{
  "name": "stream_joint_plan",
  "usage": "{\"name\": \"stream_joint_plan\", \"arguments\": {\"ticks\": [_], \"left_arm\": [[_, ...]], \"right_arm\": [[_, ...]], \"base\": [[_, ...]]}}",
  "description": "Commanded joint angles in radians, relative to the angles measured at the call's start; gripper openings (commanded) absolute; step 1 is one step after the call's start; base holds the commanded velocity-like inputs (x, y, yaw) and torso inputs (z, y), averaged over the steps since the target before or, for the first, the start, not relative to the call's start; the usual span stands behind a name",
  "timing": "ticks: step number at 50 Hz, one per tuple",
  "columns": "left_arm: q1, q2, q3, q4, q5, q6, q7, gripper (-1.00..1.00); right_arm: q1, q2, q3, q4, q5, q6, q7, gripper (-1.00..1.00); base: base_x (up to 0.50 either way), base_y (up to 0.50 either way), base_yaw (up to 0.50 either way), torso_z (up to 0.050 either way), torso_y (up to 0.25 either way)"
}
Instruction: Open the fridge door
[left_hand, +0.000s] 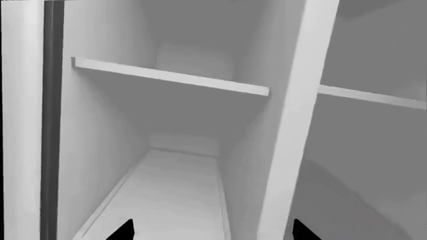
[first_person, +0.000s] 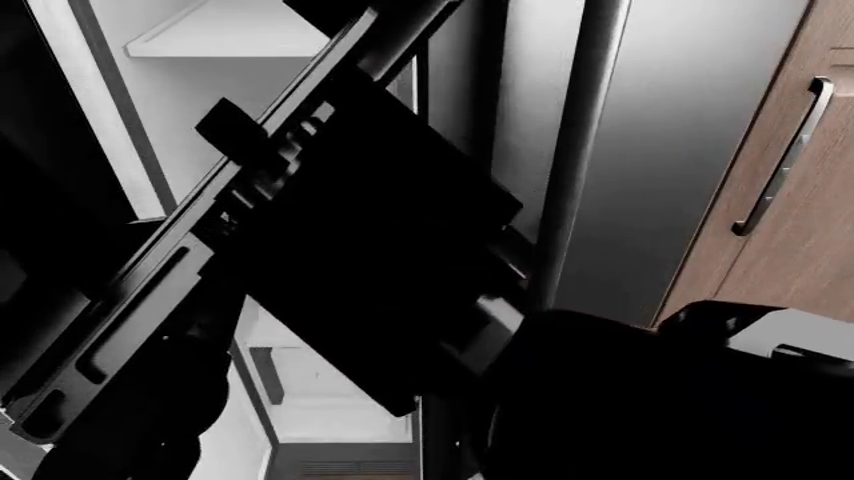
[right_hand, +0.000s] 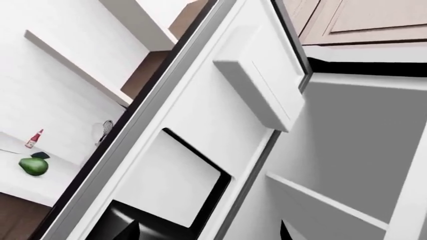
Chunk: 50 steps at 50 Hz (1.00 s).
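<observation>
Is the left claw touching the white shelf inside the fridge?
Apart. In the left wrist view the left claw shows only its two dark fingertips, open, while the shelf sits deeper inside the fridge, with bare space plainly between.

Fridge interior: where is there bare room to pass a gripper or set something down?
The fridge shows bare white shelves: the floor between the side wall and the centre divider, and the shelf above it. In the head view it is crowded: the left arm blocks the opening.
</observation>
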Motion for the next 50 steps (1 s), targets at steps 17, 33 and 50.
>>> {"name": "stream_joint_plan", "arguments": {"ticks": [17,33,50], "left_arm": [[0.097,0.018,0.045,-0.099,0.065,0.098,0.047,1.0],[0.124,0.019,0.062,-0.097,0.073,0.106,0.048,1.0],[0.123,0.031,0.076,-0.143,0.082,0.128,0.066,1.0]], "right_arm": [[0.034,0.014,-0.108,0.11,-0.108,-0.13,-0.046,1.0],[0.051,0.025,-0.136,0.215,-0.127,-0.191,-0.107,1.0],[0.057,0.02,-0.17,0.518,-0.187,-0.33,-0.26,1.0]], "base": [[0.0,0.0,0.0,0.0,0.0],[0.0,0.0,0.0,0.0,0.0],[0.0,0.0,0.0,0.0,0.0]]}}
